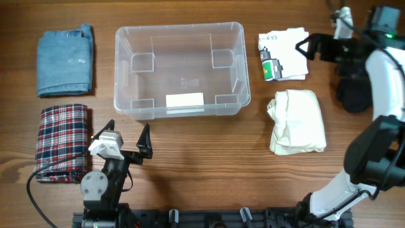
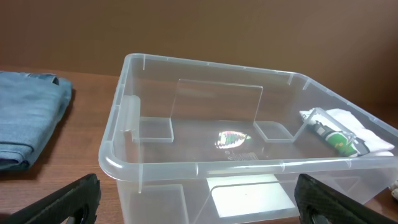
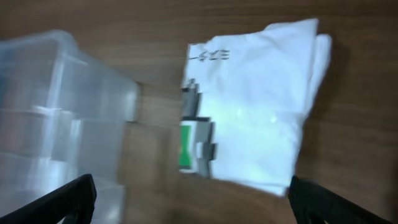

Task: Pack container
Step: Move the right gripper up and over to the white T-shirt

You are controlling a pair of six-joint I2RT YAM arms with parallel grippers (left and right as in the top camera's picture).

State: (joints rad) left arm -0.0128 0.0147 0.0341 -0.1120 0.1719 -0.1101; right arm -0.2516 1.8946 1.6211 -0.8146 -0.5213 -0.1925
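A clear container sits on the wooden desk. Left of it lie jeans and a plaid cloth. To the right are a white T-shirt and perhaps a cream shirt.

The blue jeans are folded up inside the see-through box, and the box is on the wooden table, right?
Not quite. The blue jeans are folded, but they lie on the wooden table beside the container, not inside it. The container holds nothing. The overhead view shows this.

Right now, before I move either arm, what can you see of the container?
The container is a clear plastic rectangular bin with rounded corners, a thick rim, moulded ridges inside and a white label on one long side. It stands upright on the wooden table, lidless and empty, nothing else touching it.
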